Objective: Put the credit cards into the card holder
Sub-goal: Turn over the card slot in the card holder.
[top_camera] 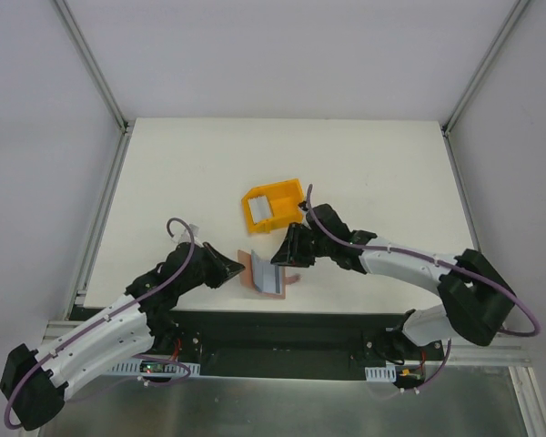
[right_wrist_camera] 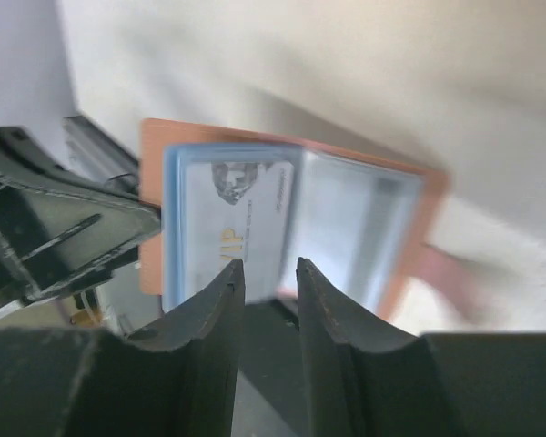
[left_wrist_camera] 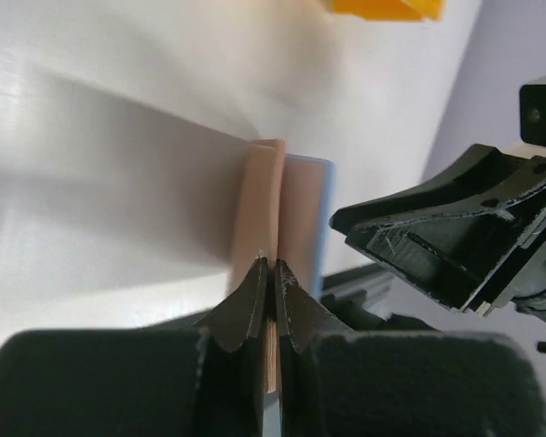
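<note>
I see the left hand [left_wrist_camera: 271,273] clamped shut on one flap of the holder [left_wrist_camera: 264,205], keeping it half open at the desk's [top_camera: 364,164] near edge. Right hand [right_wrist_camera: 268,273] has a narrow gap, nothing in it, tips just off a card [right_wrist_camera: 227,218] in the holder's pocket. The yellow bin [top_camera: 278,191] just behind has a second card [top_camera: 259,211]. White desk, grey walls.

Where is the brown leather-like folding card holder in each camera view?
Top external: brown folding card holder, lower centre, open.
Left wrist: holder centre, edge-on, above the tool tips.
Right wrist: holder centre, open, a pale card in its sleeve.
Shared landmark: the black left tool pinching its edge, in all three.
</note>
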`<state>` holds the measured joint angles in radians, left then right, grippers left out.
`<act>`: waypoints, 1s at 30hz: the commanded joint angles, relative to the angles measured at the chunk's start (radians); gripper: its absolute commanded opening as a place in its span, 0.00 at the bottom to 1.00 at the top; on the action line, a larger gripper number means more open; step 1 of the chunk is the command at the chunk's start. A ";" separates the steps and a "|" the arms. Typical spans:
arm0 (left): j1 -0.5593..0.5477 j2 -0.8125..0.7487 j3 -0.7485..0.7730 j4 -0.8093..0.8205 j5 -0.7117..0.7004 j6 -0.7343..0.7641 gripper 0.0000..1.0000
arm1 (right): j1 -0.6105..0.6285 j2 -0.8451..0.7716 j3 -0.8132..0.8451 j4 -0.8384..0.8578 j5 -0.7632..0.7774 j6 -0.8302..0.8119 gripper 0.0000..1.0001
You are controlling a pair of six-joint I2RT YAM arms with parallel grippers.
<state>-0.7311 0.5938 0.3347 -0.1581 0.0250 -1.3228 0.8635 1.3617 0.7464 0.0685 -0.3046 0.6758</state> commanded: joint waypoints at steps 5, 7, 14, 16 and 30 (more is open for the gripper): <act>0.007 0.107 -0.190 0.230 -0.143 -0.003 0.00 | -0.020 0.163 0.080 -0.108 0.019 -0.123 0.36; 0.006 0.118 -0.215 0.235 -0.146 -0.015 0.00 | -0.003 0.171 0.099 -0.127 0.025 -0.127 0.37; 0.006 0.061 -0.273 0.247 -0.146 -0.016 0.00 | 0.046 0.203 0.136 -0.144 0.064 -0.124 0.40; 0.006 0.060 -0.284 0.249 -0.146 -0.018 0.00 | 0.049 0.206 0.137 -0.130 0.055 -0.128 0.40; 0.006 0.110 -0.260 0.247 -0.135 0.019 0.00 | 0.048 0.113 0.162 -0.325 0.269 -0.168 0.41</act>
<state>-0.7311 0.6872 0.0586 0.0776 -0.0887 -1.3228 0.9169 1.5471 0.8574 -0.1532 -0.1429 0.5461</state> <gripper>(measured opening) 0.007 0.407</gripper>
